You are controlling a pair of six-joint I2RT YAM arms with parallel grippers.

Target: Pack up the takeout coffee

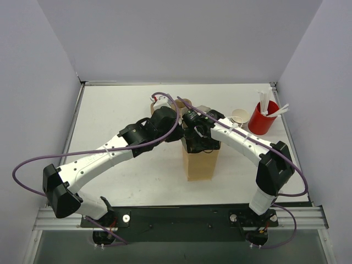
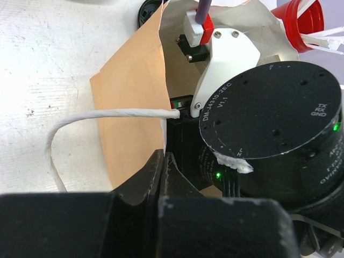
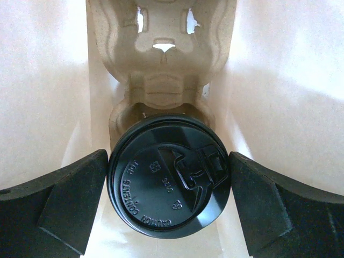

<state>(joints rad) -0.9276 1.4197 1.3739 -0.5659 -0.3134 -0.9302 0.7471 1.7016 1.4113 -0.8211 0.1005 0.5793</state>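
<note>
Right claw (image 3: 169, 209) reaches down inside the paper bag (image 1: 199, 162), fingers spread wide on either side of the coffee's black lid (image 3: 169, 180); the coffee sits in a pulp tray (image 3: 161, 64) within the bag. Left claw (image 2: 161, 177) is pressed together, pinching the bag's edge. A red cup (image 1: 263, 118) stands on the tabletop (image 1: 121, 110).

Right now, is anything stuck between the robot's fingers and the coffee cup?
Nothing visible. The right gripper sits open inside the paper bag, one finger on each side of the black lid, cup in the pulp tray.
</note>
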